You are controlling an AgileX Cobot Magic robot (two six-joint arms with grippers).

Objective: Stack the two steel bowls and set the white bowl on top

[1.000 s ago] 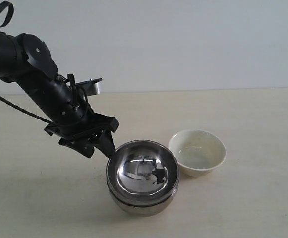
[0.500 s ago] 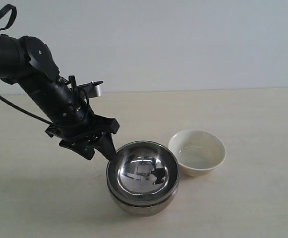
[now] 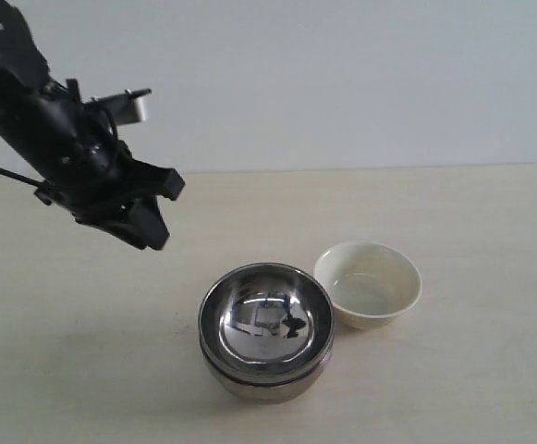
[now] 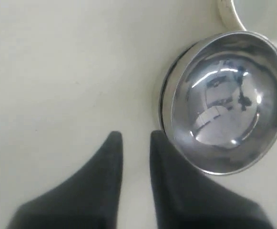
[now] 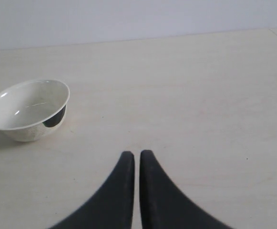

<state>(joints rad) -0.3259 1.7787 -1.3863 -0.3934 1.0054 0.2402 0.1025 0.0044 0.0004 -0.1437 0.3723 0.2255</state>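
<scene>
Stack: two mirror-shiny round steel bowls [image 3: 266, 326] nested; that step looks done
Remaining: small cream-white glossy round bowl [image 3: 368, 285] just beside them
Left gripper [image 4: 134, 138]: narrowly parted, empty; apart from stack
Right gripper [image 5: 137, 155]: closed, empty
Next: likely pinch white rim; set atop stack

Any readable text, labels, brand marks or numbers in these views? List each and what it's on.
None readable in any view.
steel bowls: only mirror reflections, no stamp or mark visible.
white bowl: plain, no print.
left claw and right claw: plain black, no label.
</scene>
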